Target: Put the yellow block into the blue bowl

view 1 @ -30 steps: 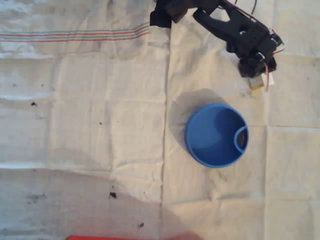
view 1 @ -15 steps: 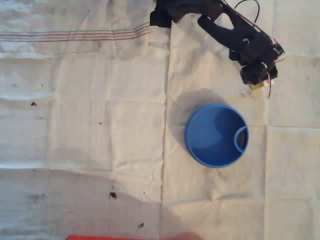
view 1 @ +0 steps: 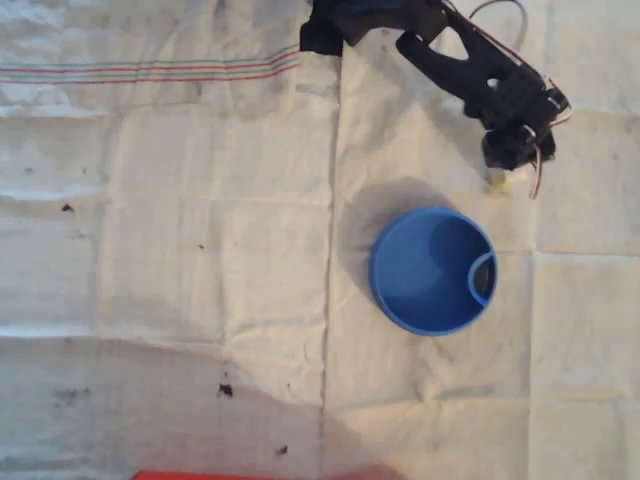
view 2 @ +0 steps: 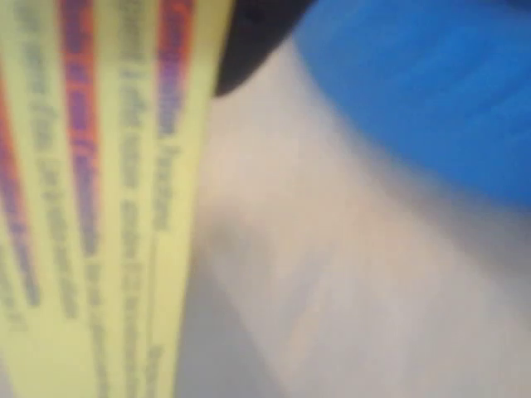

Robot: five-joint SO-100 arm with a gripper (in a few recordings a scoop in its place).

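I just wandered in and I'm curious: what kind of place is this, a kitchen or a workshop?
Probably a home or hobby tabletop set up for robot practice, not a kitchen. A creased white cloth with coloured stripes covers the surface, a black robot arm reaches in from the top, and a blue bowl sits alone as a target.

Overhead view: the surface (view 1: 180, 250) is covered by a pale off-white cloth (view 1: 150, 200) with fold creases forming a grid, and thin red and green stripes (view 1: 150, 70) run across its upper left. Small dark specks (view 1: 226, 390) dot the lower left, where a soft shadow darkens the cloth. A red strip (view 1: 230, 475) lies along the bottom edge.
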